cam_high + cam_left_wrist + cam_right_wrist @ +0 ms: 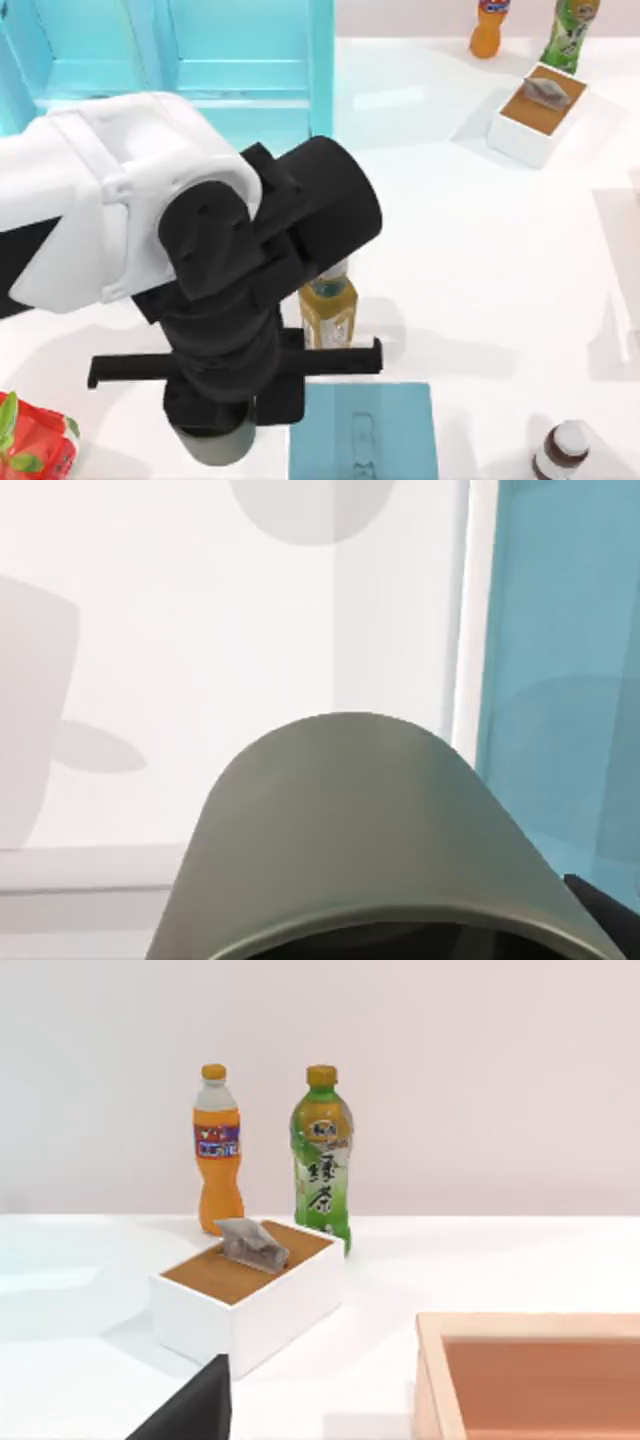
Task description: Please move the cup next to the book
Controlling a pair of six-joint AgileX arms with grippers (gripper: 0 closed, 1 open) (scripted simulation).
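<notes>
- Surface: a glossy white tabletop [470,260] before a plain pale wall [450,1060].
- Far left: a turquoise cabinet [250,60]. Far right: an orange bottle [490,28], a green bottle [570,35], and a white box [535,115] with a brown filling just in front of them.
- Near edge: a red packet [35,440] at left and a dark, white-capped bottle [562,452] at right.
- Left arm: reaches from the left across the middle of the tabletop, wrist turned down toward the near edge. The left gripper [225,405] sits directly over the cup [215,447]. Whether it grips the cup cannot be told.
- Cup: grey-green, at the near edge just left of the book [362,430]. It cannot be told whether it rests on the tabletop or is lifted.
- A yellow-brown bottle [328,305] stands just beyond the book, close to the arm's right side.
- Left wrist view: the cup's curved wall [380,830] seen close up, with the book's blue cover [560,680] and white edge beside it.
- Right arm: its wrist view faces the far-right group, showing the bottles upright, a crumpled clear wrapper [250,1245] on the box, and a pale wooden tray [530,1325] nearer the camera.
</notes>
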